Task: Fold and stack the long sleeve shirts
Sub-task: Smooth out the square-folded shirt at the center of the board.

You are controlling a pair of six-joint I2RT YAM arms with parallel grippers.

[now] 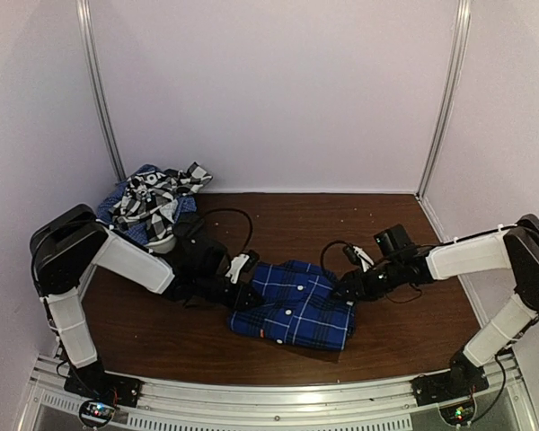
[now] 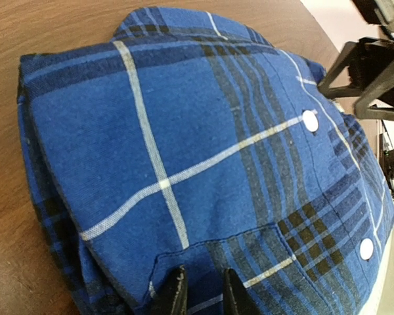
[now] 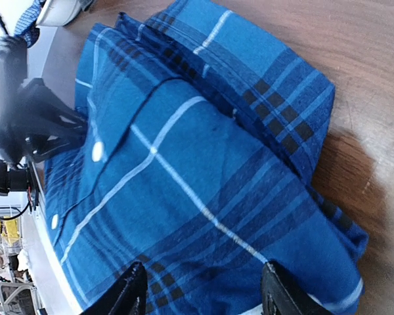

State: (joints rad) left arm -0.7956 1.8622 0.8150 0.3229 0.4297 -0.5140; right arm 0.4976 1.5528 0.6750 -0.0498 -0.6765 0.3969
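My two hands are at the sides of the folded royal-blue plaid shirt point(image 1: 296, 310).

The shirt lies flat on the brown table point(image 1: 287, 220), right between my hands, with its white buttons point(image 2: 309, 121) facing up. My right gripper point(image 3: 203, 295) is spread wide over the shirt's edge and holds nothing. My left gripper point(image 2: 203, 296) is at the other edge with its fingers close together; I cannot tell if they pinch the cloth. A black-and-white plaid shirt point(image 1: 157, 197) is bunched up far behind my left hand.
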